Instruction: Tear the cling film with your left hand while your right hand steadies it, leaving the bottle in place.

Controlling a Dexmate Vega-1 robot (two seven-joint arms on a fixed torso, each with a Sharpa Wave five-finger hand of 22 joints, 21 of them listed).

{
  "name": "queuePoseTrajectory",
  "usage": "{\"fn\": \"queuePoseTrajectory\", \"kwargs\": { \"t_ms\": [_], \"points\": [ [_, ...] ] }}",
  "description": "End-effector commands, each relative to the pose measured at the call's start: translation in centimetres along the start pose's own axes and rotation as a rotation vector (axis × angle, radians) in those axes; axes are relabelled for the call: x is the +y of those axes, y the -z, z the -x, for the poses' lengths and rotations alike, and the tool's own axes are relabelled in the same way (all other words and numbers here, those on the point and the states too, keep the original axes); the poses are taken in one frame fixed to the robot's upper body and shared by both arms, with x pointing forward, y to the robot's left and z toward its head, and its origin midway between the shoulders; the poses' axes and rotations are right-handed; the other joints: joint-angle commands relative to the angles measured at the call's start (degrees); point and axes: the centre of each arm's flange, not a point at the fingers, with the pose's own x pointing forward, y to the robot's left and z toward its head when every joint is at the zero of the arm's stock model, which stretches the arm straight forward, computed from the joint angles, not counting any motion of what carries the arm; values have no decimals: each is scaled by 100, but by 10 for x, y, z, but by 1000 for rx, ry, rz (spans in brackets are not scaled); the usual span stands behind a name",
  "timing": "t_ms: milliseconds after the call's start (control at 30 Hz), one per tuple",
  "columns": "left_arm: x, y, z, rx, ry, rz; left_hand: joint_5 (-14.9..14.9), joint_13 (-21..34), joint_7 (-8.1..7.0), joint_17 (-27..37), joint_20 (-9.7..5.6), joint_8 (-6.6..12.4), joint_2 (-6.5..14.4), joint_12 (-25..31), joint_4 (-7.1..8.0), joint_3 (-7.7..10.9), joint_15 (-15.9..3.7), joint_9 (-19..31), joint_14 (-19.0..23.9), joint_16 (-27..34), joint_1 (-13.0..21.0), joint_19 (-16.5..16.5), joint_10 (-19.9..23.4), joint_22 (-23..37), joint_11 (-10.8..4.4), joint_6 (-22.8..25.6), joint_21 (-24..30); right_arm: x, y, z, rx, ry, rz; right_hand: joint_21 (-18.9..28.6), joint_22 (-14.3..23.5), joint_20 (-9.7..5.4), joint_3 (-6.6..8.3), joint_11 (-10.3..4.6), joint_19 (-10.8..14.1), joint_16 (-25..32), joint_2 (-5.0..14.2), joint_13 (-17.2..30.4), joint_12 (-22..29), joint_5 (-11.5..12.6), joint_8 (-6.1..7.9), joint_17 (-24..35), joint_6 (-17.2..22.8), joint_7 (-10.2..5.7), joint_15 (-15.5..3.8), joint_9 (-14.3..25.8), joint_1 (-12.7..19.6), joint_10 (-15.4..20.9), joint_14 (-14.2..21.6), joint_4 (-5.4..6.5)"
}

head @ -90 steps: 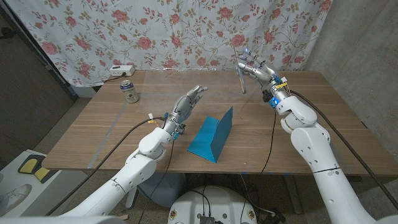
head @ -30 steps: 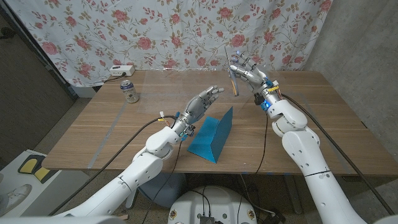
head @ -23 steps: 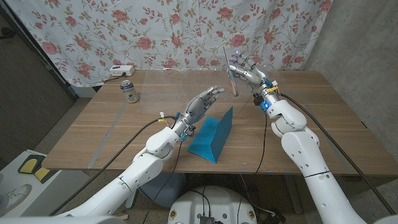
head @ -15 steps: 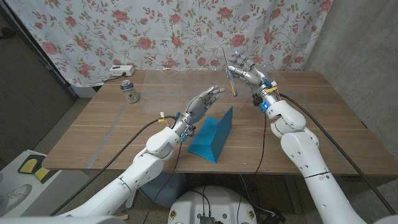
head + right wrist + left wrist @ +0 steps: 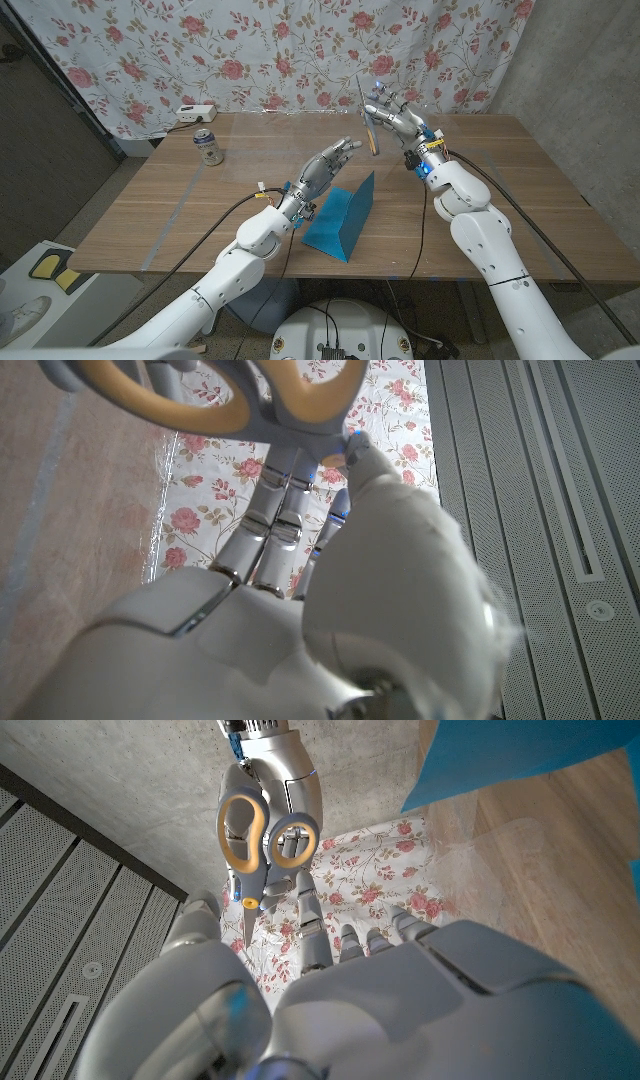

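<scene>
My right hand is raised over the back of the table and grips a pair of scissors with yellow-orange handles, blades pointing up. The scissors hang from the right hand in the left wrist view, and their handles cross the right wrist view above my right hand. My left hand is lifted, fingers apart and holding nothing, just above the back left of a blue wedge-shaped box standing mid-table. No bottle or cling film roll can be made out.
A small drink can stands at the table's back left, and a white power strip lies by the floral curtain behind it. A faint pale strip runs across the wood at the left.
Since three seconds ago my right hand has carried the scissors left toward the centre, and my left hand has risen and moved right behind the blue box. Over the last second both barely move.
</scene>
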Motion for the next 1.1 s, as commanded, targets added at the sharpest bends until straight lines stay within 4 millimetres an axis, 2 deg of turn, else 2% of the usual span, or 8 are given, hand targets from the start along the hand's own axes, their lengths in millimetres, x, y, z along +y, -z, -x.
{"fn": "queuePoseTrajectory", "kwargs": {
  "t_ms": [33, 367, 433, 700, 1100],
  "points": [
    [-3, -2, -1, -6, -8, 8, 10, 23, 14, 11, -8, 21, 35, 30, -18, 47, 41, 6, -165, 24, 55, -39, 43, 23, 19, 69, 36, 1, 2, -5, 7, 2, 2, 46, -6, -652, 41, 18, -14, -11, 7, 8, -4, 32, -5, 21, -17, 1, -1351, 9, 31, -3, 753, 1],
    [-4, 0, -7, -16, 9, 30, 3, 23, -47, 9, -15, 17, 74, 66, -28, 69, 25, 3, -124, 38, 109, 1, 131, 22, -15, 139, 51, 1, 2, -6, 3, -6, 3, 77, -21, -657, 45, 27, -40, -24, 7, 4, -11, 41, -3, 29, -19, -4, -1352, 9, 25, 4, 763, 3],
    [-4, 0, -8, -15, 16, 30, -1, 23, -44, 9, -81, 8, 81, 73, -31, 72, -10, 2, -102, 44, 124, 35, 151, 21, -19, 150, 62, 1, 3, -6, 5, -6, 2, 87, -25, -656, 46, 20, -43, -29, 5, 2, -13, 43, -3, 30, -20, -5, -1352, 9, 24, 7, 763, 3],
    [-4, 1, -9, -11, 18, 32, -5, 23, -29, 8, -88, -1, 86, 75, -33, 73, -32, 2, -89, 44, 138, 44, 159, 20, -11, 166, 61, 0, 5, -6, 10, -9, -1, 128, -46, -657, 50, -18, -72, -47, 2, -4, -44, 54, 2, 40, -14, -21, -1352, 9, 17, -37, 770, 3],
    [-4, 4, -11, -10, 26, 37, -10, 23, 28, 7, -75, -30, 93, 65, -33, 73, -17, 1, -89, 38, 156, 47, 138, 20, 5, 148, 58, 3, 6, -7, 5, -23, -6, 169, -66, -663, 54, 4, -106, -65, -5, -11, -64, 65, 6, 50, -11, -25, -1353, 9, 14, -51, 775, 1]
  ]
}}
